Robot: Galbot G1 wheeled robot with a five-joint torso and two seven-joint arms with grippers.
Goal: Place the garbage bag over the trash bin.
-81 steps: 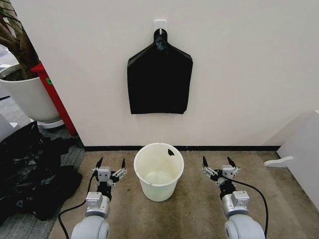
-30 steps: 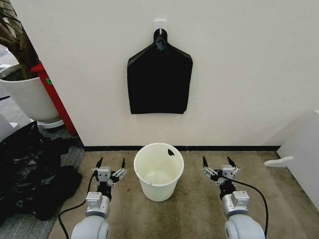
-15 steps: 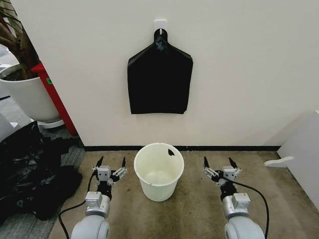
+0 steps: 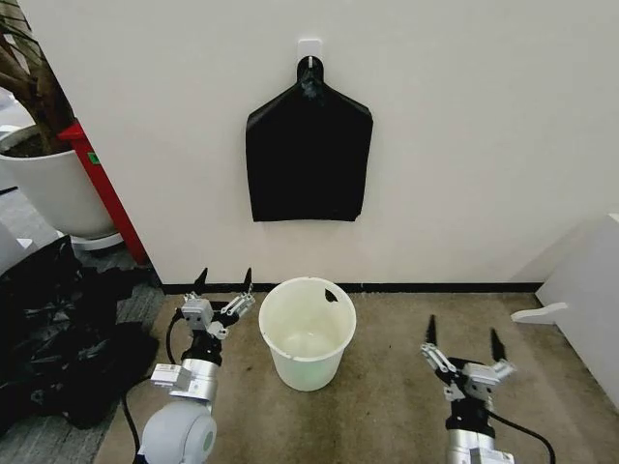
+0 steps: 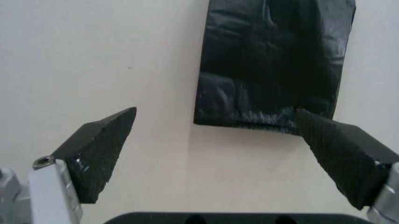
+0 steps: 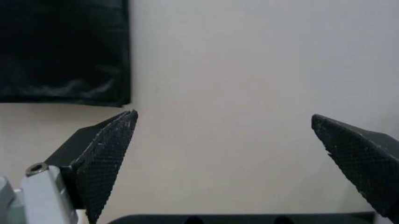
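Black plastic heap [image 4: 58,338] lies left of trash bin [image 4: 307,333].

The trash bin [image 4: 308,333] stands on the floor [image 4: 387,387] before the wall [image 4: 484,145]. A bundle [image 4: 309,150] hangs on the wall above it. The left gripper [image 4: 223,280] is beside the bin's left; the right gripper [image 4: 461,338] is farther right. A plant pot [image 4: 53,188] stands far left.

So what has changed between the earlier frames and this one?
Both arms have moved. The left hand has risen and gone forward beside the trash bin, toward the wall. The right hand has pulled back and out to the right, away from the bin. Both are open and empty as before. The bin, the black bundle on the wall hook and the plastic heap have not shifted.
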